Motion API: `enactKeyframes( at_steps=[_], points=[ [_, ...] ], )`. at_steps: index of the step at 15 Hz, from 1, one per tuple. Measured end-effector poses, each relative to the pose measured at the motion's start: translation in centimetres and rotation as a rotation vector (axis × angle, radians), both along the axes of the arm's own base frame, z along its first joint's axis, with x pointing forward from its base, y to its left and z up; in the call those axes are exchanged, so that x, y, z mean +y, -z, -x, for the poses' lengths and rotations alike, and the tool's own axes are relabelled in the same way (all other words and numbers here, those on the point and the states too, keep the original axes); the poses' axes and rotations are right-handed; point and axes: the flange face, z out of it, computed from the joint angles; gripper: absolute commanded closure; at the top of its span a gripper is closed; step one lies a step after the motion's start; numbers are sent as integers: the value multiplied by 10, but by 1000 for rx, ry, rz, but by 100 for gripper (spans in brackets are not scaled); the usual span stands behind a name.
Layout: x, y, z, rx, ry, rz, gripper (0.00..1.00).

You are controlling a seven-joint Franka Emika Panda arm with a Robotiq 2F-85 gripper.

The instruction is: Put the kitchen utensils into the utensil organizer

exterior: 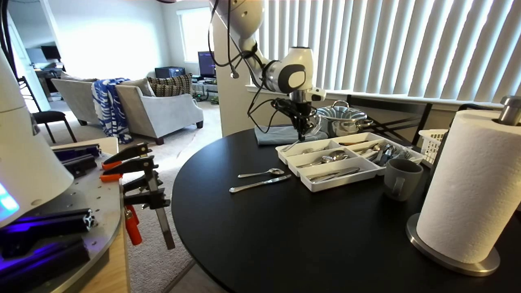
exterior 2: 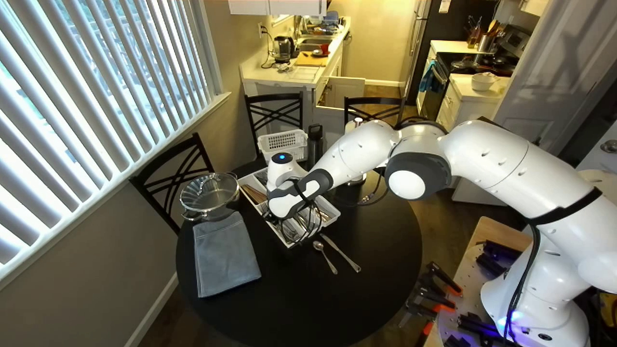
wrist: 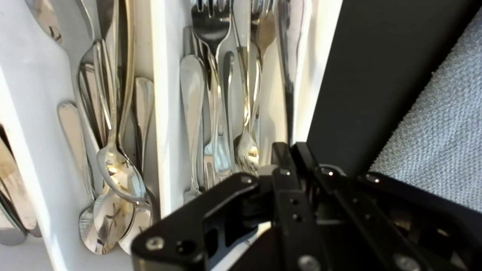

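Observation:
The white utensil organizer (exterior: 306,183) sits on the black round table with silver cutlery in its compartments. It also shows in an exterior view (exterior 2: 331,219), partly hidden by the arm. My gripper (exterior: 301,138) is above the organizer's edge nearest the grey cloth. In the wrist view the fingertips (wrist: 290,145) are shut on a slim silver utensil (wrist: 289,49) (exterior: 290,146), also seen tilted below the gripper. It lies over the outer compartment with forks (wrist: 212,26), along the outer wall. Its far end is out of view. A spoon (exterior: 276,171) and a knife (exterior: 260,184) lie on the table.
A folded grey cloth (exterior 2: 226,255) and a shiny pot (exterior: 344,122) stand beside the organizer. A dark grey cup (exterior: 402,179) and a paper towel roll (exterior: 464,183) stand on its other side. Orange-and-black clamps (exterior: 140,165) are at the robot's base.

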Motion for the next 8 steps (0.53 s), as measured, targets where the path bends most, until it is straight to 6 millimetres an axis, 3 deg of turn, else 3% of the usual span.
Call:
enactKeyframes(
  at_steps=[5, 8],
  points=[
    [6, -4, -2, 30, -12, 3, 31],
    [26, -32, 5, 27, -38, 2, 12]
  ],
)
